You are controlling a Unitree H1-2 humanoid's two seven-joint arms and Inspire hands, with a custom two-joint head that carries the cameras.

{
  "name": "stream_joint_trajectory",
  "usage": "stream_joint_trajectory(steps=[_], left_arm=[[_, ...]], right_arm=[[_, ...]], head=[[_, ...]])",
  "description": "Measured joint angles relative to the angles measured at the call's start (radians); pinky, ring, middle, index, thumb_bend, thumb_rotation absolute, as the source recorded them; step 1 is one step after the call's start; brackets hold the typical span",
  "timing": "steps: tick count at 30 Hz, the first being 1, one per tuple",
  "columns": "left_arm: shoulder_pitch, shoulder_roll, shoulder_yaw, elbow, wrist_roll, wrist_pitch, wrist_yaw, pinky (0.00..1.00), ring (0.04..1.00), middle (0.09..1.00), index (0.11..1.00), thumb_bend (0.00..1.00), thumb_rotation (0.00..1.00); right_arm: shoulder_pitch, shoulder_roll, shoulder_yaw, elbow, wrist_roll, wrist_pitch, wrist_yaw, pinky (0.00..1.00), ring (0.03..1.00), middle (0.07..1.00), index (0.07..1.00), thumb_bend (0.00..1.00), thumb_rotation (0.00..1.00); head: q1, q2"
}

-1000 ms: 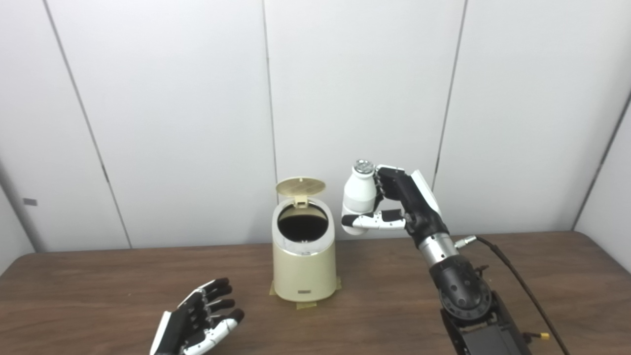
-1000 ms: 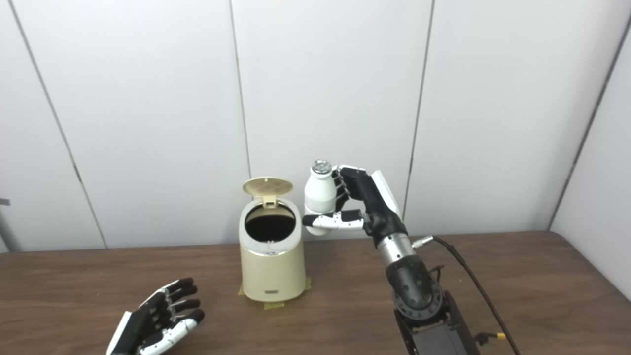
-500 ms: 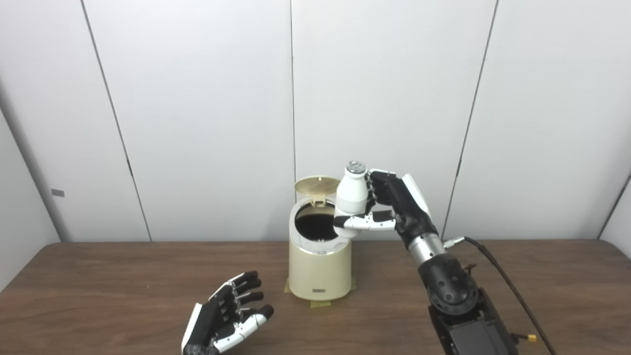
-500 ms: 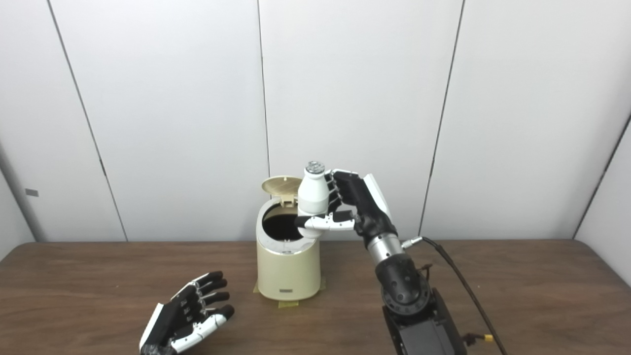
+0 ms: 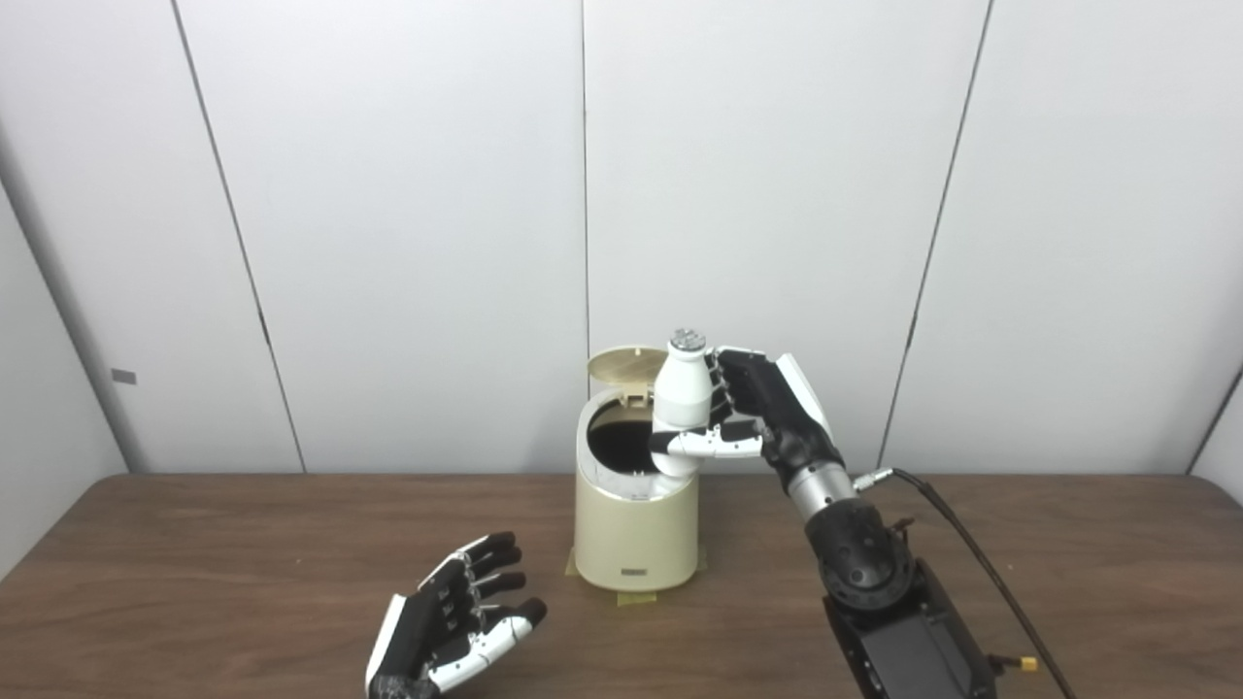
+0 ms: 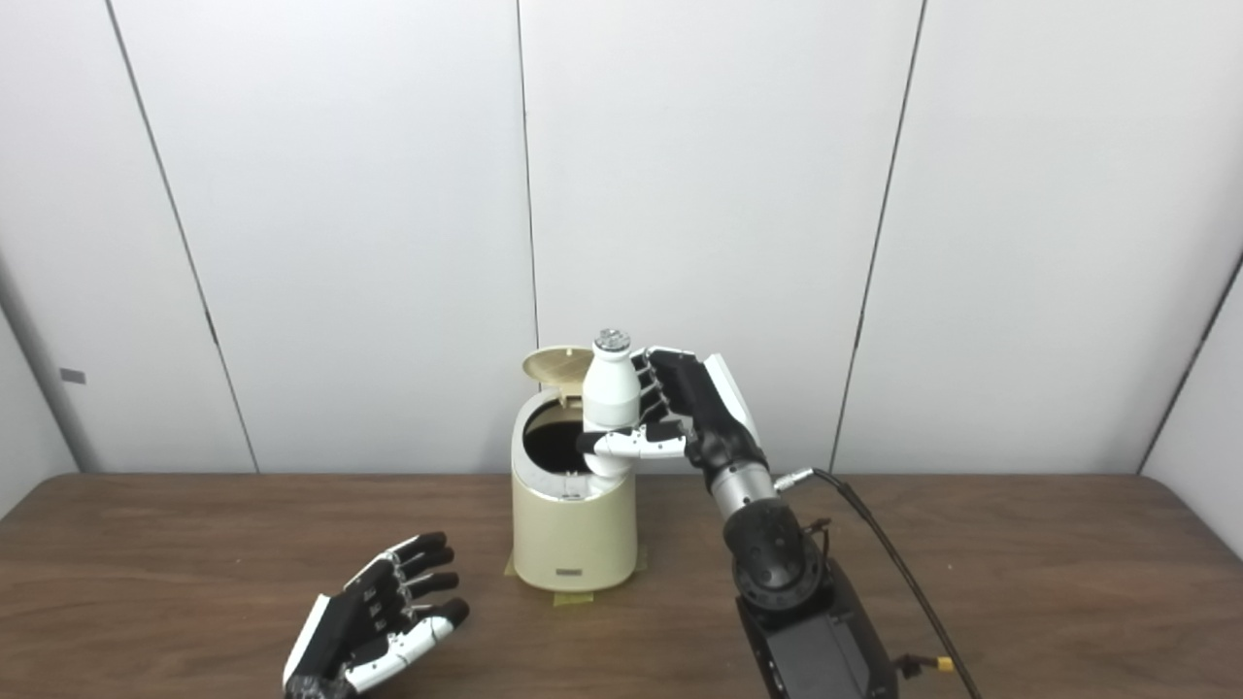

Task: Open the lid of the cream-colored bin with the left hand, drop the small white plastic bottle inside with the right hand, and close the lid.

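Observation:
The cream-colored bin stands mid-table with its round lid tipped up at the back, the dark opening showing. My right hand is shut on the small white plastic bottle, held upright with its silver cap on top, over the right edge of the bin's opening. The bottle's base hangs at about rim height. My left hand rests low over the table, front-left of the bin, part open with palm facing sideways and fingers loosely curved, holding nothing.
The brown wooden table runs the full width below a white panelled wall. A black cable trails from my right wrist across the table's right side. Yellow tape tabs show under the bin's base.
My right hand has carried the bottle leftward from beside the bin to over its opening's right edge. The camera has panned, shifting the scene. The left hand has kept its part-open pose.

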Motion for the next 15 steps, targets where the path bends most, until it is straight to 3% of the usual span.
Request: stream_joint_trajectory(steps=[15], left_arm=[[0.000, -0.003, -0.008, 0.000, 0.021, 0.000, 0.017, 0.62, 0.729, 0.785, 0.788, 0.70, 0.10]], right_arm=[[-0.042, 0.016, 0.004, 0.100, -0.001, -0.061, -0.042, 0.33, 0.391, 0.480, 0.532, 0.51, 0.00]], head=[[0.006, 0.005]])
